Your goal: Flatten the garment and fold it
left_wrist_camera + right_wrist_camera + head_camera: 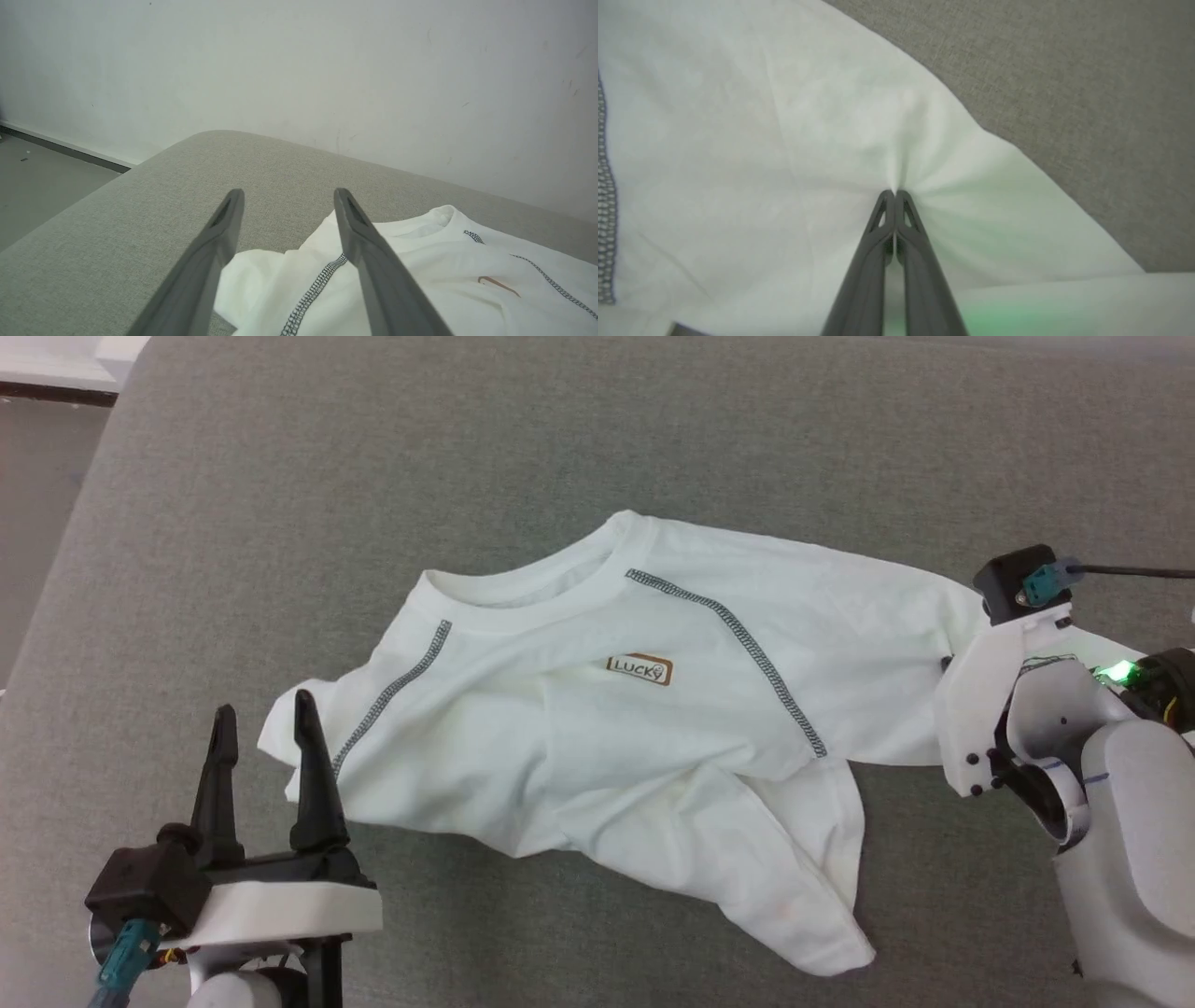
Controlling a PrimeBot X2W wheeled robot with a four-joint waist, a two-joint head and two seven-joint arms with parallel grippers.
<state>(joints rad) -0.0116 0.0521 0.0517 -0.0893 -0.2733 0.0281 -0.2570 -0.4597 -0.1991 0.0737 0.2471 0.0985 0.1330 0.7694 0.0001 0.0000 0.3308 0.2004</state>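
While rumpled on the grey upholstered surface (280, 476), white long-sleeved LUCKY shirt (579, 728) pinched at one sleeve by fully closed right end effector (894, 193), probably to tug it flat; left end effector (264, 705) spread wide, empty, poised beside the bunched opposite shoulder.

"LUCKY" is read on a small brown-bordered patch (639, 669) sewn on the chest of the white garment (597, 728); no other text is legible.

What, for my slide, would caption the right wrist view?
Right gripper shut, pinching a fold of the white shirt on a grey cushion.
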